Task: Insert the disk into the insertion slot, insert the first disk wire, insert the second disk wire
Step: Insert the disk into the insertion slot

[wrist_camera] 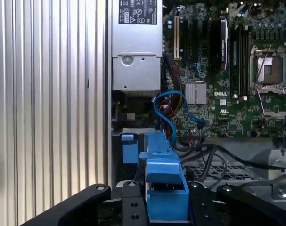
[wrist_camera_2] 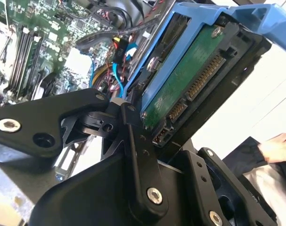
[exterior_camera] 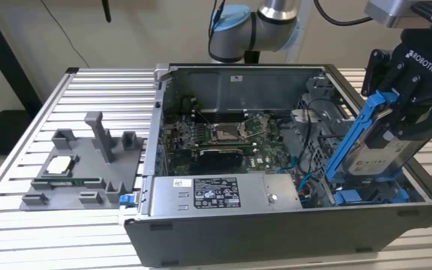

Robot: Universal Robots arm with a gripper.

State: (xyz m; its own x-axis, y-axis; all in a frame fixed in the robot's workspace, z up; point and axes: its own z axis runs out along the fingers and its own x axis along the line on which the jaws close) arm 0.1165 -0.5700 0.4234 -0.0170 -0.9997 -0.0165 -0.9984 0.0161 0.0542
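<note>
The fingers [wrist_camera_2: 139,160] are pinched onto the disk [exterior_camera: 385,152], one on each side of its bright blue carrier frame, so the drive hangs in the grip and rests on nothing. In the first wrist view the blue frame sits squarely between the two black finger links, a centred hold that probably keeps the drive from twisting. In the exterior view the disk is steeply tilted. Its lower end dips inside the open computer case [exterior_camera: 238,66] at the exterior view's right, and its upper end stands above the case rim. It appears to be angled so that the lower end leads towards the insertion slot [exterior_camera: 366,197], the blue-railed bay just beneath it. The disk is not seated there yet.

The second wrist view shows the disk's green circuit board and its bare connector edge, with no wire plugged in. A blue cable [wrist_camera: 168,110] loops loosely beside the bay, close to the motherboard [exterior_camera: 224,135]. The grey power supply [exterior_camera: 224,194] lies along the case's near wall. The case stands on a slatted metal surface [exterior_camera: 88,84], with a grey fixture tray [exterior_camera: 81,169] close beside the case at the exterior view's left.
</note>
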